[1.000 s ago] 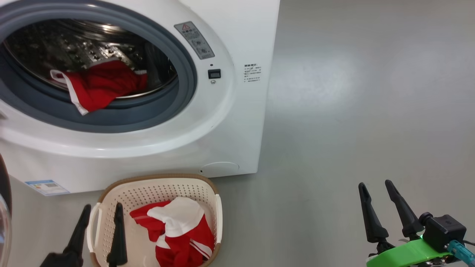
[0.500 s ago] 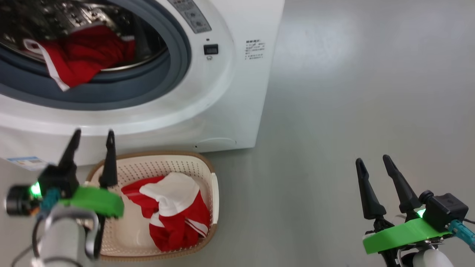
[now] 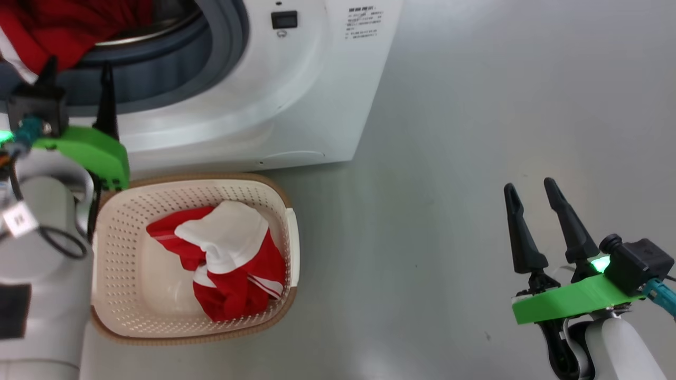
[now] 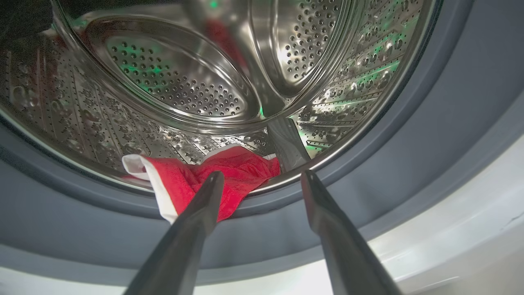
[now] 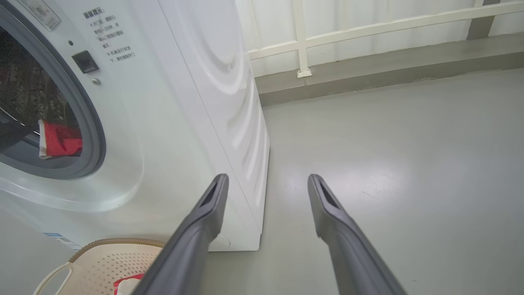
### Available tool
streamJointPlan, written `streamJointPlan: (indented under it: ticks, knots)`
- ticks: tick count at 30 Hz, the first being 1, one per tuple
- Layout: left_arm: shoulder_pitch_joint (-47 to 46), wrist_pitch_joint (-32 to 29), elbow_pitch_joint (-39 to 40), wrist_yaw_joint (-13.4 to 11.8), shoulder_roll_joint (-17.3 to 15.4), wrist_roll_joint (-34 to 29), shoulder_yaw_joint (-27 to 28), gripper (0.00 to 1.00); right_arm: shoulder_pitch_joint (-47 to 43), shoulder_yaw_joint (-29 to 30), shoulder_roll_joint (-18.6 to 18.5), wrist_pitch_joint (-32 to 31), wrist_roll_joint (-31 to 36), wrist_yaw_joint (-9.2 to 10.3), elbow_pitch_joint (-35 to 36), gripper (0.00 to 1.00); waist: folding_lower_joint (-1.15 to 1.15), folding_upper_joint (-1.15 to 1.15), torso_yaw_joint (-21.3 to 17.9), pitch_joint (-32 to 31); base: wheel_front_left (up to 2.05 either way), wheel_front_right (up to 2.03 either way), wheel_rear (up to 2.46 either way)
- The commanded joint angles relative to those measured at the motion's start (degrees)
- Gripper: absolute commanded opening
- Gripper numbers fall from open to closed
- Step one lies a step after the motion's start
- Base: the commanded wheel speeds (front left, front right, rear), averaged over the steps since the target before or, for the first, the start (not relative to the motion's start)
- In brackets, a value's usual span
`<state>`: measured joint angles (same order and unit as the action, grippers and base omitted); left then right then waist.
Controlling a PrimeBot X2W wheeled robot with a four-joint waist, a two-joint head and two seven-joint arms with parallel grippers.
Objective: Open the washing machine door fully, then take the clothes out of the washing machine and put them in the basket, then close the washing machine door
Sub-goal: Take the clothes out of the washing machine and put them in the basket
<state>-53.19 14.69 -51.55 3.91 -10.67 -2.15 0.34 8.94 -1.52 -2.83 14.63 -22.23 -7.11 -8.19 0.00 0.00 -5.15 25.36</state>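
On grey floor (image 3: pixel 449 158), basket (image 3: pixel 211 178) holds red clothes (image 3: pixel 232 274); left gripper (image 3: pixel 79 66), right gripper (image 3: pixel 529 184) spread empty.

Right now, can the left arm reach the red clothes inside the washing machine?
Probably yes. The left gripper is open and points straight at the red clothes, which drape over the front lip of the drum, with nothing between them.

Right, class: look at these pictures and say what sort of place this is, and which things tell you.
Probably a laundry area or utility room. A white front-loading washing machine stands on a plain grey floor, and a perforated basket holding red and white clothes sits right before it.
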Motion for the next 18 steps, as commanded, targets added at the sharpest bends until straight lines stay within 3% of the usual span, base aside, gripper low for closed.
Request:
streamJointPlan:
  ticks: [1,10,18]
  knots:
    - [-3.19,-0.38,-1.57,-0.85,-3.23,-1.11,0.4,1.0,1.17,-1.38,-0.06,0.37,-0.87,-0.37,1.58,1.0,0.0,0.0,-0.78,2.18,0.0,0.0,0.0]
    - [-14.76,-3.92,-13.3,-3.28,-4.96,-4.58,-3.33,1.0,3.1,-1.46,-0.05,0.37,-1.12,-0.37,2.22,1.0,0.0,0.0,-1.25,5.88,0.0,0.0,0.0]
    - [-20.74,-6.59,-18.55,-5.26,-6.14,-6.72,-5.93,1.0,4.52,-2.06,-0.05,0.37,-1.38,-0.37,2.55,1.0,0.0,0.0,-2.08,8.37,0.0,0.0,0.0]
